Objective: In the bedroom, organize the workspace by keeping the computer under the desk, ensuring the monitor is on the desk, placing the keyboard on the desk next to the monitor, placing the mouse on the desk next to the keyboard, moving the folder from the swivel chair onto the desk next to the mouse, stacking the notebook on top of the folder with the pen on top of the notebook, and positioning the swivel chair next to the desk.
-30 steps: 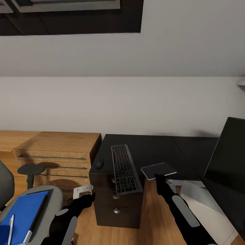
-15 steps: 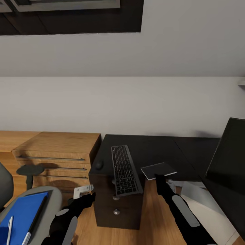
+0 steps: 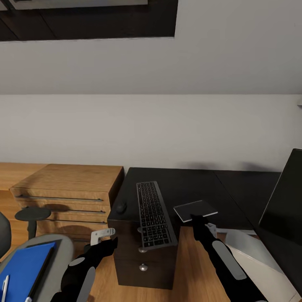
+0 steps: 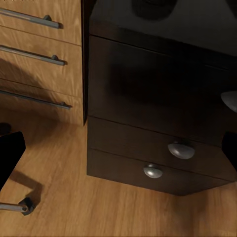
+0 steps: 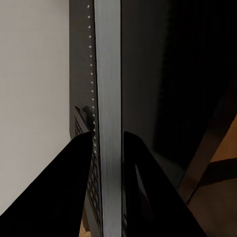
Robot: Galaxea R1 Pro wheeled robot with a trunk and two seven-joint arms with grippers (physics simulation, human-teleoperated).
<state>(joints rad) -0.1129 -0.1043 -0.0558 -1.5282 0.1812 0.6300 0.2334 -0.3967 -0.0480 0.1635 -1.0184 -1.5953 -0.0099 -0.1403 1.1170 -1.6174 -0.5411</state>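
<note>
Spreading outward since a second ago, my whole view has shifted: the swivel chair (image 3: 46,251) and blue folder (image 3: 23,270) sit nearer the left edge and the monitor (image 3: 285,201) is further cut off at the right, which I read as my base or head moving, not the things.

My right gripper (image 3: 196,219) is clamped on the near edge of the notebook (image 3: 195,209); in the right wrist view the two black fingers (image 5: 74,177) press either side of its thin grey edge. The notebook is held level just above the desk (image 3: 188,184), beside the keyboard (image 3: 153,214). My left gripper (image 3: 102,235) hangs low before the drawer unit (image 4: 148,123); I cannot tell how far its jaws are parted.

The pinch sits at the very rim, so the notebook could pivot or slip as I travel. The keyboard already overhangs the front edge, so a brush from my forearm might tip it off. The mouse (image 3: 121,207) sits near the desk's left edge. The pen (image 3: 5,283) lies on the folder, still on the chair.
</note>
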